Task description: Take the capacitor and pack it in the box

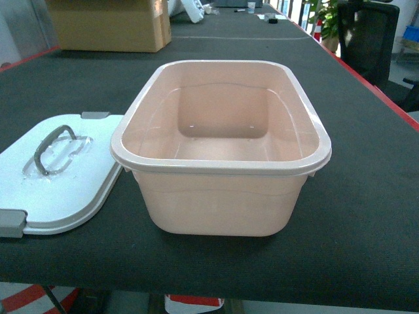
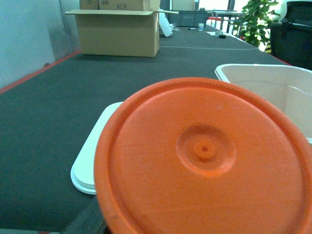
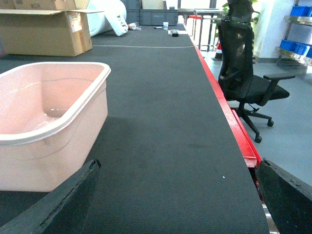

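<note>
Head view: a pale pink rectangular plastic box (image 1: 216, 203) stands upright, open-topped, on the dark grey fabric-covered desk (image 1: 366, 196); its interior is bare; at 9 o'clock of it, touching or just beside its rim, lies a white flat plastic lid (image 1: 72, 196) with a grey loop handle (image 1: 52, 147) standing up; a brown cardboard carton (image 1: 111, 26) sits well apart at 11 o'clock; a black mesh office chair (image 1: 370, 39) stands off the desk at 1 o'clock.

Left wrist view: an orange round disc-shaped capacitor (image 2: 204, 161), finely ribbed with a small central nub, fills the lower frame very near the camera; it overlaps the white lid's near edge and the box's corner at 2 o'clock; a dark sliver (image 2: 85, 220) shows at 7 o'clock under the disc, too little to identify; whether the left gripper is pinching the capacitor or stands spread, I cannot tell.

Right wrist view: right gripper (image 3: 178, 165) low over the desk, fingers (image 3: 73, 195) spread wide to 7 and 5 o'clock, bare desk between them; the box's wall lies at 9 o'clock, just beside the left-hand finger; the desk's red edge strip (image 3: 229, 112) runs at 2 o'clock.
</note>
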Motion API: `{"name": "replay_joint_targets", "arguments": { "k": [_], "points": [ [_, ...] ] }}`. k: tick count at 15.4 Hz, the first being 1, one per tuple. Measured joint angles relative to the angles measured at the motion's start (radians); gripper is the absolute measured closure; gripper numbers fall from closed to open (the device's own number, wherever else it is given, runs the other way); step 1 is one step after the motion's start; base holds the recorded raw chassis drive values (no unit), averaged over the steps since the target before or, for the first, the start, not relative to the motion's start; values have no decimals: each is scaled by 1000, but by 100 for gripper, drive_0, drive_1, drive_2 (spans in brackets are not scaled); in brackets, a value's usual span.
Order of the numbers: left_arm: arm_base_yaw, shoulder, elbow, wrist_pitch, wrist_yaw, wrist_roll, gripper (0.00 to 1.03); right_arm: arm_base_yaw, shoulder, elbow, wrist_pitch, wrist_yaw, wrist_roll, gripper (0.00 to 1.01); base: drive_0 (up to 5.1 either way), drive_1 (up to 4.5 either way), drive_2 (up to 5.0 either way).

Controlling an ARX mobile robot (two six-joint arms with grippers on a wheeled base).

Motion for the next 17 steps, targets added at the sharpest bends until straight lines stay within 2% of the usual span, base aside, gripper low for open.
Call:
{"name": "replay_joint_targets", "arguments": {
  "k": [5, 6, 7, 8, 10, 11, 13, 15, 16, 17],
  "points": [
    [0, 0, 0, 0, 0, 0, 59, 0, 0, 0, 0, 0, 0, 3, 12, 412, -388],
    [-25, 146, 1, 280, -88, 13, 59, 0, 0, 0, 0, 1, 0, 3, 12, 412, -388],
    [-37, 483, 58, 583, -81, 24, 59, 0, 0, 0, 1, 0, 0, 3, 12, 412, -388],
    [-69, 693, 113, 747, -79, 24, 59, 0, 0, 0, 0, 0, 0, 3, 12, 412, -388],
    [-167, 1124, 339, 1041, -85, 16, 59, 0, 0, 0, 0, 0, 0, 3, 12, 412, -388],
    [-230, 1343, 527, 1083, -113, 5, 59, 0, 0, 0, 0, 0, 0, 3, 12, 412, -388],
    [-314, 1579, 737, 1001, -143, -19, 59, 0, 0, 0, 0, 0, 0, 3, 12, 412, -388],
    [-398, 1802, 937, 941, -169, -16, 59, 0, 0, 0, 0, 0, 0, 3, 12, 412, -388],
    [-418, 1866, 1005, 923, -169, -14, 59, 0, 0, 0, 0, 0, 0, 3, 12, 412, -388],
    [-444, 1957, 1109, 919, -183, 6, 59, 0, 0, 0, 0, 0, 0, 3, 12, 412, -388]
  ]
}}
